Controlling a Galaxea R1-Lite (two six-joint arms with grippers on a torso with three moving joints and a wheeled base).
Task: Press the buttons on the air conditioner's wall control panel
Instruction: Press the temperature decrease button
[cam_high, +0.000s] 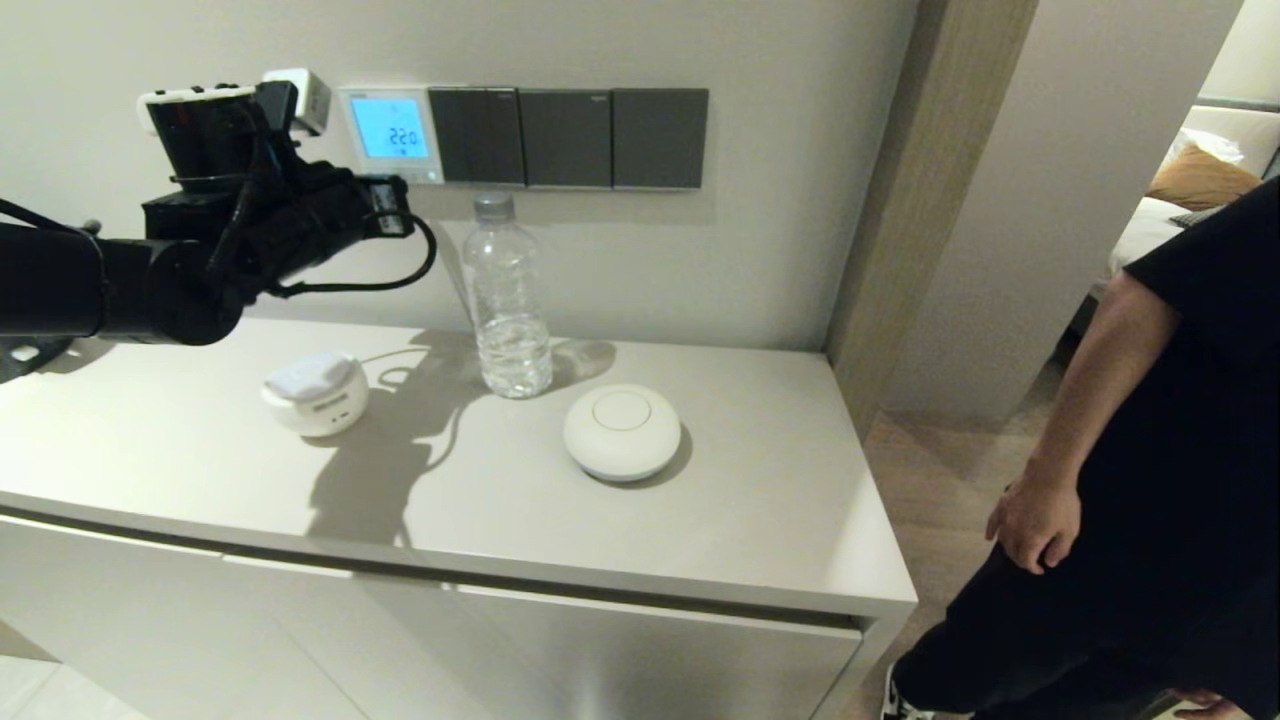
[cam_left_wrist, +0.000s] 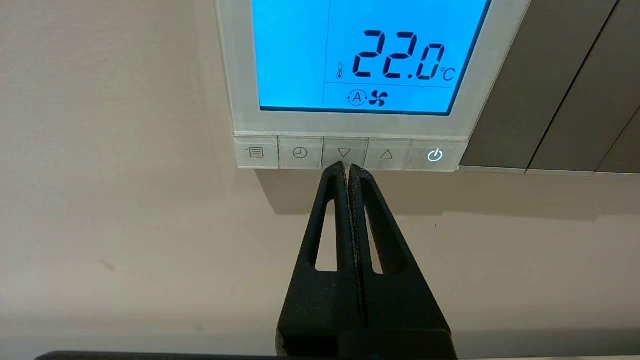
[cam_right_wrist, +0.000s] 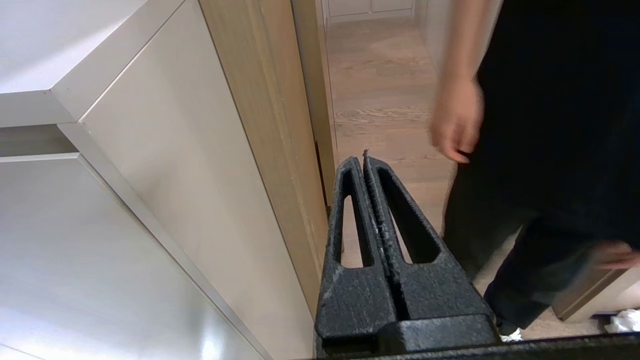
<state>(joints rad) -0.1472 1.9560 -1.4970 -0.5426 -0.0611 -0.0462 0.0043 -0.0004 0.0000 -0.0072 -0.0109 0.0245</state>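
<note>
Panel: one air conditioner's wall control panel (cam_left_wrist: 372, 65) on the wall, screen lit 22.0 | buttons (cam_left_wrist: 345, 153): five along its bottom edge | my left tool (cam_left_wrist: 348, 169) pinched fully closed, arm raised, tips at the down-arrow key | my right tool (cam_right_wrist: 364, 159) closed empty, low beside the bench (cam_right_wrist: 150, 150).

Glossy white plastic panel (cam_left_wrist: 227, 75); rough matt black fingers (cam_left_wrist: 327, 240).
</note>
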